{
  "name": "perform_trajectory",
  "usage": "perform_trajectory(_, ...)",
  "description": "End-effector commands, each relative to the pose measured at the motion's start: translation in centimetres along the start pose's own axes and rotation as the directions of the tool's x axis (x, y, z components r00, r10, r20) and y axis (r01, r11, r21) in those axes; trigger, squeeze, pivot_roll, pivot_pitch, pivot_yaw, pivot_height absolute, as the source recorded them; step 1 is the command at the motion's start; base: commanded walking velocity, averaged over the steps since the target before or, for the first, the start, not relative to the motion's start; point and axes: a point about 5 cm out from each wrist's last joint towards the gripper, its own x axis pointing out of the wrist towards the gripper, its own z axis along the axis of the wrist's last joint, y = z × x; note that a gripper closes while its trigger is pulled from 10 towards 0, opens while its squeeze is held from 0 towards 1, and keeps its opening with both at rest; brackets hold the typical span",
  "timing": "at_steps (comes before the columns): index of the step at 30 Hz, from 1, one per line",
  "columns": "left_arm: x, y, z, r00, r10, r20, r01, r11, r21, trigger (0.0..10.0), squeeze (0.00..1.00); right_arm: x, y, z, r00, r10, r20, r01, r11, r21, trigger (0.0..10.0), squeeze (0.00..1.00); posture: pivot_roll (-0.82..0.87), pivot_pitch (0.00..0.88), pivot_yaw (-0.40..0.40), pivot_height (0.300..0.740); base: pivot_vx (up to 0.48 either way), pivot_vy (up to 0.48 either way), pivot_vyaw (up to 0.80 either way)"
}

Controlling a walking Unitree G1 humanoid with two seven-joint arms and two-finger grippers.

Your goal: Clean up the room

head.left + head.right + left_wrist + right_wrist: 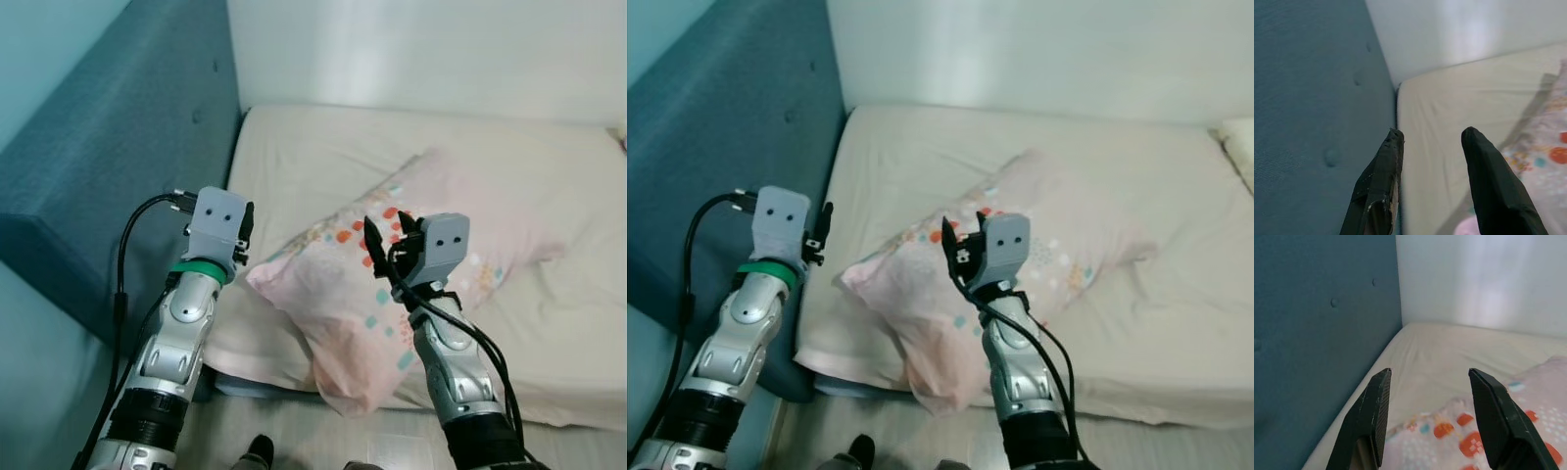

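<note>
A pink pillow (421, 255) with coloured dots lies slanted across the cream mattress (323, 157), one corner hanging over the near edge. My right gripper (384, 235) is raised above the pillow's near half, open, with nothing between its fingers (1376, 416). Over the mattress's left near corner, just left of the pillow's corner, my left gripper (245, 230) is held up and open, holding nothing. In the left wrist view the pillow (1547, 152) lies past one finger (1493, 181).
A blue padded headboard (127, 147) runs along the left side of the bed, and a white wall (431, 49) stands behind it. A second pale pillow (1239, 147) peeks in at the far right. A strip of light floor (294, 436) shows below the mattress edge.
</note>
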Motion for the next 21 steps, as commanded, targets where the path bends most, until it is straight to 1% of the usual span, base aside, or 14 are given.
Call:
perform_trajectory(1,-0.15,-0.08,-0.68,1.000,-0.005,-0.028,0.005,1.000,0.006,10.0,0.00,-0.15,-0.14,-0.40,1.000,-0.013,-0.015,0.013,1.000,-0.004,10.0,0.00,-0.07,0.055,0.029,0.740,0.000,0.000,0.74)
perform_trajectory(3,-0.14,-0.11,-0.67,1.000,-0.006,-0.027,0.006,1.000,0.006,10.0,0.00,-0.15,-0.18,-0.39,1.000,-0.016,-0.014,0.016,1.000,-0.007,10.0,0.00,-0.07,0.055,0.029,0.740,0.000,0.000,0.74)
perform_trajectory(7,-0.11,-0.19,-0.64,1.000,-0.010,-0.025,0.011,1.000,0.007,10.0,0.00,-0.13,-0.52,-0.44,0.999,-0.050,-0.019,0.050,0.999,-0.005,10.0,0.00,-0.08,0.055,0.031,0.740,0.000,0.000,0.00)
perform_trajectory(9,-0.09,-0.23,-0.63,1.000,-0.015,-0.022,0.015,1.000,0.009,10.0,0.00,-0.13,-0.89,-0.49,0.997,-0.078,-0.024,0.078,0.997,0.002,10.0,0.00,-0.08,0.055,0.033,0.740,0.000,0.000,-0.45)
perform_trajectory(21,-0.15,-0.27,-0.67,1.000,-0.019,-0.022,0.019,1.000,0.014,10.0,0.00,-0.18,-0.99,-0.54,0.995,-0.101,-0.027,0.101,0.995,0.014,10.0,0.00,-0.08,0.062,0.036,0.740,0.000,0.000,-0.80)
